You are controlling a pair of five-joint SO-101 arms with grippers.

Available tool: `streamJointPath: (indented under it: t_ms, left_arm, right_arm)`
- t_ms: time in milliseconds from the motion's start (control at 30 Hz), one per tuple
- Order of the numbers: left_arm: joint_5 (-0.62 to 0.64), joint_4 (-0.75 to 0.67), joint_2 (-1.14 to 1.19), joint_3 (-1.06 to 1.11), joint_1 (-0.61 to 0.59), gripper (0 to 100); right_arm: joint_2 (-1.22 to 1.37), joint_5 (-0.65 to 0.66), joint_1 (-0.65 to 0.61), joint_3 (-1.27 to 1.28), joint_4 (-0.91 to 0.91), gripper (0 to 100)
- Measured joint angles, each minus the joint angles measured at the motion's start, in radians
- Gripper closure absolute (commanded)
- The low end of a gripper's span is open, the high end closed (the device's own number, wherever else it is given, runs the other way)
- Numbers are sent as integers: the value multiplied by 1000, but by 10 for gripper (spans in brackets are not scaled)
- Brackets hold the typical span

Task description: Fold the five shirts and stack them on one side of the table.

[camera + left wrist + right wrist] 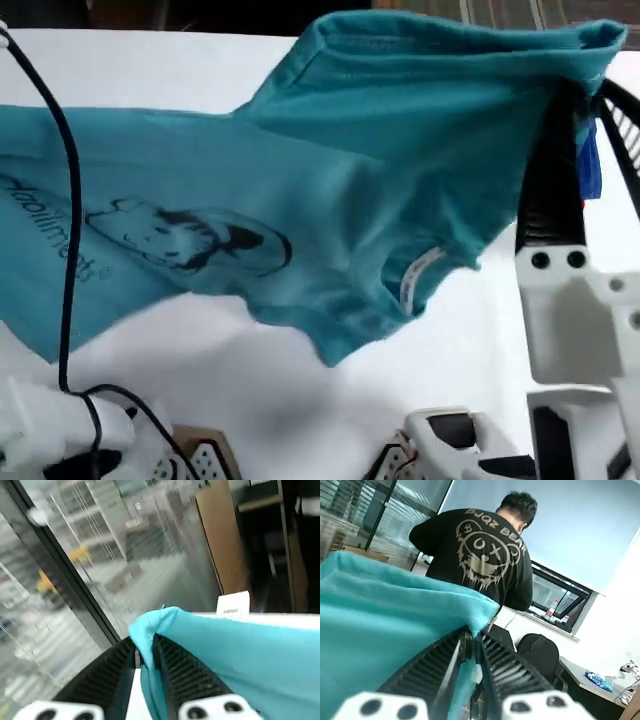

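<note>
The left hand [146, 655] and right hand [471, 645] each clamp an edge of the teal shirt [380, 170], holding it up above the bench [250, 370], probably to spread it flat for folding.

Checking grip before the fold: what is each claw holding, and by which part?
The teal shirt. The left claw pinches a bunched fold at its edge; the right claw pinches another edge.

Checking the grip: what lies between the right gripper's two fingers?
A pinched edge of the teal shirt, with the right gripper shut on it, in the right wrist view.
</note>
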Motion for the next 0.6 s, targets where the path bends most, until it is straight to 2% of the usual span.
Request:
streamJointPath:
  t_ms: [200,400,500,600]
  left_arm:
    - [0,0,6,155,5,974]
    - [0,0,-144,322,81,973]
    - [0,0,-203,410,104,973]
    - [0,0,-224,516,110,973]
  right_arm:
    - [0,0,3,-2,11,981]
    - [0,0,3,14,35,981]
    - [0,-18,2,123,83,977]
    - [8,-107,-8,311,101,905]
